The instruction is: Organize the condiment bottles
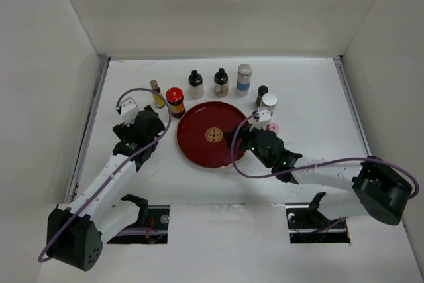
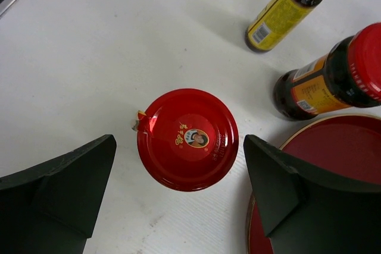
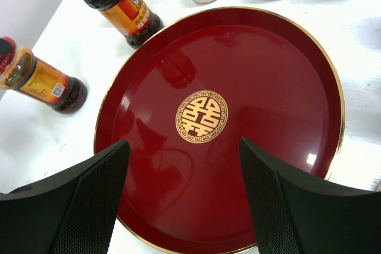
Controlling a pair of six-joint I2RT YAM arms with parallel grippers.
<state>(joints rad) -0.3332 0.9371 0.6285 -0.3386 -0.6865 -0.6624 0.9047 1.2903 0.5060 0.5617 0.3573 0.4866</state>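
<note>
In the left wrist view, a red-capped jar (image 2: 187, 139) stands on the white table between my left gripper's (image 2: 178, 141) open fingers, with a gap on each side. In the top view the left gripper (image 1: 149, 122) hides this jar. A second red-capped jar (image 2: 333, 78) (image 1: 174, 101) and the yellow-labelled bottle (image 2: 280, 13) (image 1: 157, 94) stand just beyond. Two black-capped bottles (image 1: 195, 84) (image 1: 220, 82), a blue-banded silver-capped jar (image 1: 244, 79), a small dark jar (image 1: 262, 94), a silver-capped white jar (image 1: 269, 105) and a pink one (image 1: 273, 128) stand behind and right of the plate. My right gripper (image 3: 183, 142) (image 1: 233, 142) is open and empty over the plate.
The round dark red plate (image 1: 199, 154) (image 3: 286, 87) with a gold emblem lies between the arms; its rim (image 2: 333, 124) is close beside my left gripper's right finger. White walls enclose the table at the back and on both sides.
</note>
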